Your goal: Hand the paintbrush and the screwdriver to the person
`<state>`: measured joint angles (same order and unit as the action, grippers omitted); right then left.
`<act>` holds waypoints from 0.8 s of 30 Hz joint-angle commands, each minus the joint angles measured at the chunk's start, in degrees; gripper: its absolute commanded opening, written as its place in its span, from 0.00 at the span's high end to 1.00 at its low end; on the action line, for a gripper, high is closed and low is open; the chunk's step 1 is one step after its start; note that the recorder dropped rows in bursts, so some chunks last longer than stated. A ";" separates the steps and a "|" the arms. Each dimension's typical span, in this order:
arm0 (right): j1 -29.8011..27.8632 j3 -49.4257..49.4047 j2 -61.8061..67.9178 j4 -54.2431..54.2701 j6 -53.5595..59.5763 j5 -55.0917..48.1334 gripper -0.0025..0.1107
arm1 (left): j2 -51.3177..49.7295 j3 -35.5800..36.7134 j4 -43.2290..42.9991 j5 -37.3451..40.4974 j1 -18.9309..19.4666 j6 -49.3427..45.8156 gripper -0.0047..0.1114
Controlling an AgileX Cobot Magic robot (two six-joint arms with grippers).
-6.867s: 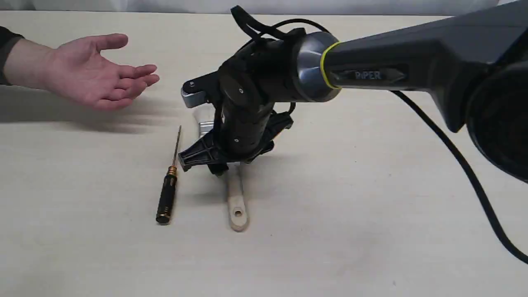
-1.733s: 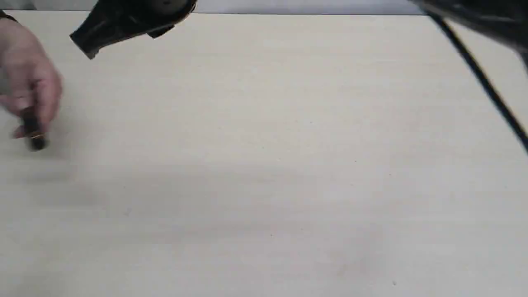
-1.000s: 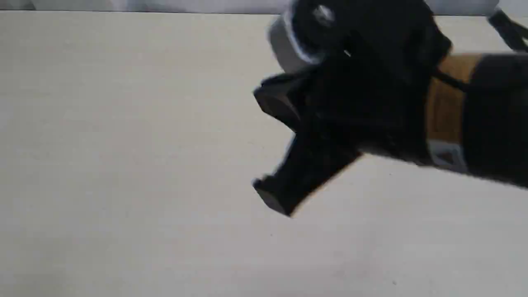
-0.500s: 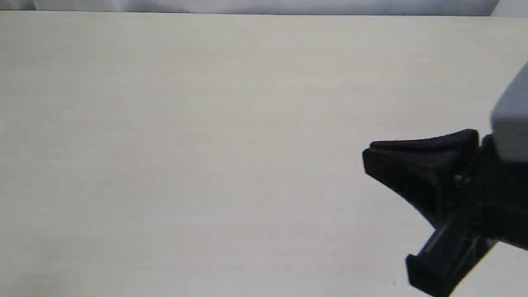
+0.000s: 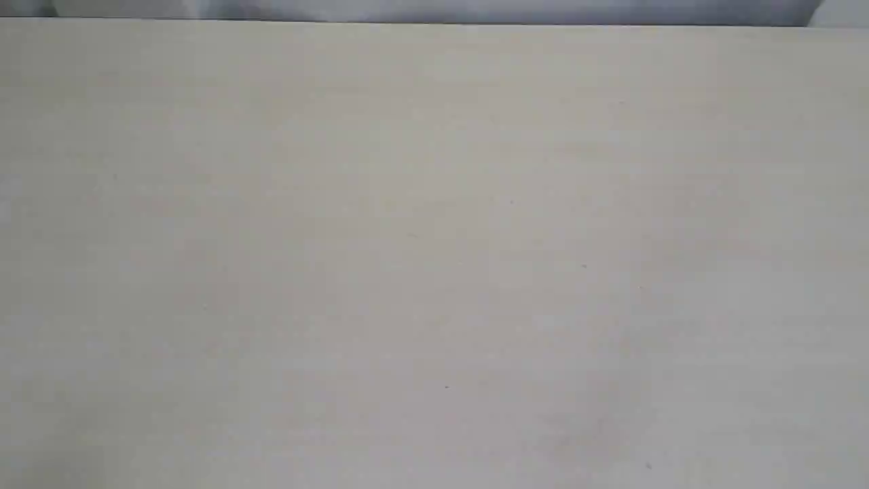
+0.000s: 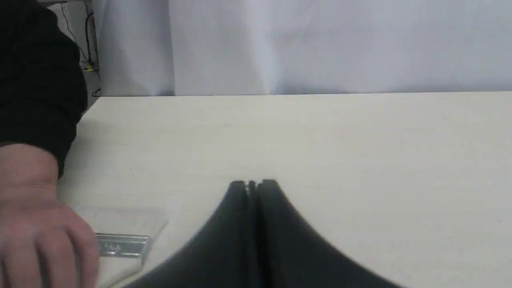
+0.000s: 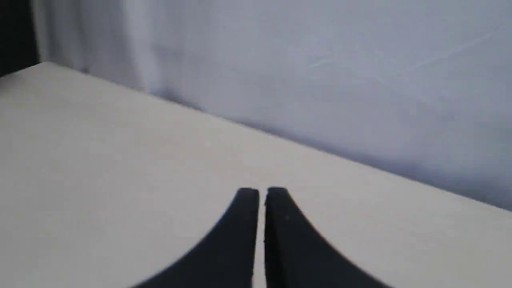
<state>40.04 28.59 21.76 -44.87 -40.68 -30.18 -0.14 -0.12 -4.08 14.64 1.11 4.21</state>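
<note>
**Item: handover, closing stage.**

- Surface [image 5: 434,238]: the exterior view shows only pale board from edge to edge, with no tool, arm or hand on it.
- Paintbrush [image 6: 122,245]: seen only in the left wrist view. The silver ferrule and pale bristles lie on the surface close to a side edge, short of the far corner. The handle is hidden under the person [image 6: 38,234], whose hand rests over it.
- Screwdriver: not visible in any current view, so its place cannot be told.
- Left gripper [image 6: 253,184]: jaws pressed together with nothing between them, away from the brush.
- Right gripper [image 7: 262,193]: jaws all but meeting, with a thin slit between them and nothing held, high over bare surface near the far edge.

**Step, as judged:** both tools appear delivered and the arms retired. The next move calls for little more than parking the arms clear of the person's hand. If the screwdriver is not in fact with the person, it would have to be found first.

**Change from earlier:**
- 6.9 s ago, brush and screwdriver lay mid-surface under the right arm, with an open palm near the left edge.
- 0.5 s ago, spread jaws showed by the right edge.
- All of these are now gone from the exterior view.
</note>
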 commanded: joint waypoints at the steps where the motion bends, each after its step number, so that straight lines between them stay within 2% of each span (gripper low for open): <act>1: -11.06 -0.25 -1.46 -0.36 1.92 6.86 0.94 | 0.14 0.12 0.18 -0.29 -0.47 0.12 0.96; 5: -24.20 -0.25 -1.60 4.04 2.79 11.94 0.94 | 0.14 0.12 0.18 -0.29 -0.47 0.12 0.96; 10: -32.80 -0.25 -1.60 8.44 7.35 11.97 0.94 | 0.14 0.12 0.18 -0.29 -0.47 0.12 0.96; 17: -31.86 -0.83 -1.60 8.21 9.78 10.57 0.94 | 0.14 0.12 0.18 -0.29 -0.47 0.12 0.96; 24: -32.22 -7.06 -8.58 8.09 15.08 12.49 0.94 | 0.14 0.12 0.04 -0.34 -0.47 0.12 0.96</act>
<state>8.10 23.08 14.78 -36.93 -27.88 -18.85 -0.14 -0.12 -4.08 14.64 1.11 4.21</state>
